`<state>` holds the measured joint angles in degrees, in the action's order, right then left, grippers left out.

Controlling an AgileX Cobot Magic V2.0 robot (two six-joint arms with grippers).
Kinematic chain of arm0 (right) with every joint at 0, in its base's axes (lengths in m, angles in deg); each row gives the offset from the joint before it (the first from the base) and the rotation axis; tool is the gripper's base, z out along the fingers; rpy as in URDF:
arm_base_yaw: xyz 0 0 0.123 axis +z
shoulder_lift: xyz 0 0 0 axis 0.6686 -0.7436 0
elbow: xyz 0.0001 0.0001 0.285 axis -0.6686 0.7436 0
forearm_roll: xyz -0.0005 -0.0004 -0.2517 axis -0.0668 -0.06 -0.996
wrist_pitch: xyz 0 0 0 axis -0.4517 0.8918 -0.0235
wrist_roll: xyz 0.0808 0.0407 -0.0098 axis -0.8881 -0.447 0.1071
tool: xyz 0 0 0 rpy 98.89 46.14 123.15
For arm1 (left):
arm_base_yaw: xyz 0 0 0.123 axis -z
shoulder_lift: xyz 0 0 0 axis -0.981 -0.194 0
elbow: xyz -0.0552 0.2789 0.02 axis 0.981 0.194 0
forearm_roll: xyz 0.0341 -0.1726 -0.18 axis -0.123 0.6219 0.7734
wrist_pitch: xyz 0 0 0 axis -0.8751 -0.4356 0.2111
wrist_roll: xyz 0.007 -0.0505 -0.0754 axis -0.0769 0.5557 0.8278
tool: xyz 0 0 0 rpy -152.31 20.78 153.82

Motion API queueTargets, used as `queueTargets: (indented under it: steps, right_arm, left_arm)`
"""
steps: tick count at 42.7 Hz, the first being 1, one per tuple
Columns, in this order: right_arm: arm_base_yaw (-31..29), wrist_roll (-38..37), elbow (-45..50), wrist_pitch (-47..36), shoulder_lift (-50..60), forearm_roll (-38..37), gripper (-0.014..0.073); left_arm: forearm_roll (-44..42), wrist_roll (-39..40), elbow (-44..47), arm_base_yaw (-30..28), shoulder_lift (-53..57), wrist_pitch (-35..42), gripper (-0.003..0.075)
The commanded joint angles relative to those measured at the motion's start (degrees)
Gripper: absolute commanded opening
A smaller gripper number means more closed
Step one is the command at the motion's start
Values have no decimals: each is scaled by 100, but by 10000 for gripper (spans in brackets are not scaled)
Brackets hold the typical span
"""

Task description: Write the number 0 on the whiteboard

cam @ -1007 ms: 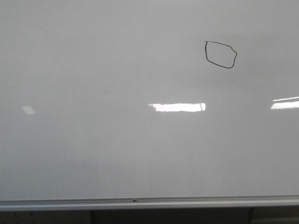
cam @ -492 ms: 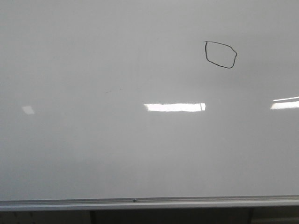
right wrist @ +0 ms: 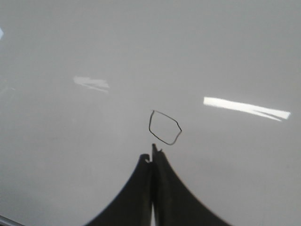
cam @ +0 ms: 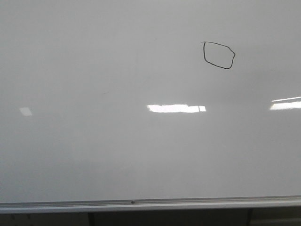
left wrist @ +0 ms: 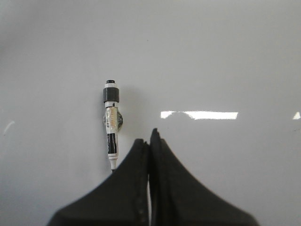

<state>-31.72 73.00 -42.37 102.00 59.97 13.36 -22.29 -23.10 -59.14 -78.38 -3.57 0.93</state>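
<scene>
The left claw has its two black fingers pressed together with only a hairline seam between them, and nothing sits between the tips. Just beside it a marker lies flat on the whiteboard, its black cap end pointing away from the claw and its far end reaching down beside the left finger; whether it touches that finger cannot be told. Around the marker and the claw the board is bare pale grey, broken only by a bright strip of glare near the fingertips. The right claw is likewise closed down to a thin slit and grips nothing. Just past its tips is the number 0, a thin black closed loop with angular corners, close to the fingers but apart from them. Beyond the loop the board stretches out plain on all sides in that view, with two glare patches farther off. In the front view neither claw shows; the number 0 sits in the upper right part of the whiteboard, well clear of every border. The silver rail runs along the bottom of the board, far below the loop, with dark space under it. Wide unmarked surface lies to the left of the loop and beneath it.
</scene>
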Motion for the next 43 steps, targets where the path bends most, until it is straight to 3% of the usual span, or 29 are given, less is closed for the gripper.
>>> queueTargets:
  steps: [1, 9, 13, 22, 43]
  right_arm:
    - [-253, -668, 320, -453, 353, -574, -60]
    - [-793, -2493, 1392, -518, 1260, -2223, -60]
    - [-908, -2869, 1895, -518, 1606, -2743, -60]
    - [-925, -2870, 2603, -518, 2250, -2804, -60]
    - [-925, -2870, 2605, -301, 2377, -2804, -60]
  left_arm:
    - [0, 46, 134, 27, 113, 510, -20]
    - [0, 46, 134, 27, 113, 510, -20]
    - [0, 46, 134, 27, 113, 510, -20]
    - [0, 46, 134, 27, 113, 510, -20]
    - [0, 46, 134, 27, 102, 510, -20]
